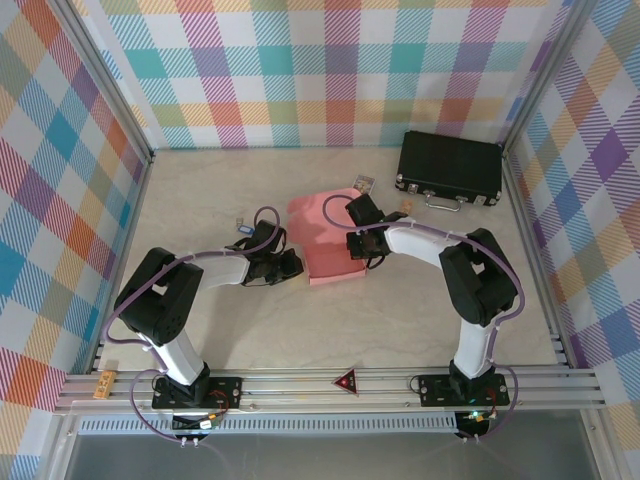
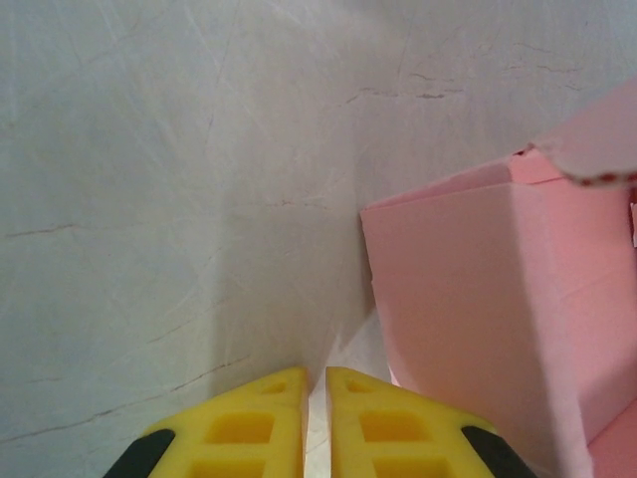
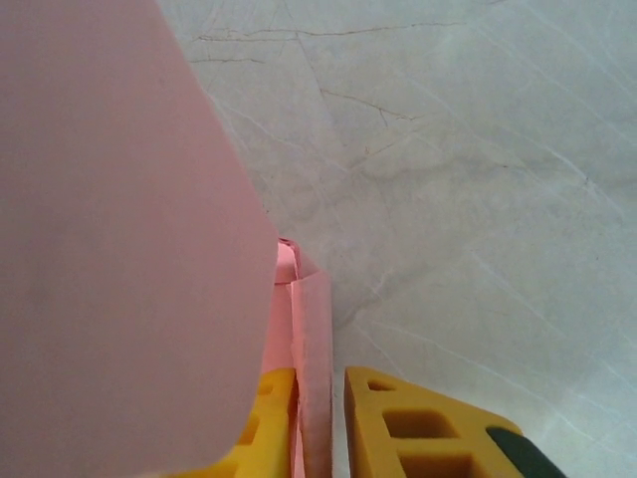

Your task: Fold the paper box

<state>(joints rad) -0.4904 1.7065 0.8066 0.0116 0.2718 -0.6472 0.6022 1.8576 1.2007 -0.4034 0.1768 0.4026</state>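
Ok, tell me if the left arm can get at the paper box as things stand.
Probably yes. The left gripper sits just beside the paper box, at its left wall, with only bare table between them. It looks shut, so it would have to open before grasping.

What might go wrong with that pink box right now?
The right gripper pinches just one thin wall of the paper box; a hard pull might crease or tear it. The left gripper sits shut beside the box, not holding it, so the box may slide across the table instead of folding.
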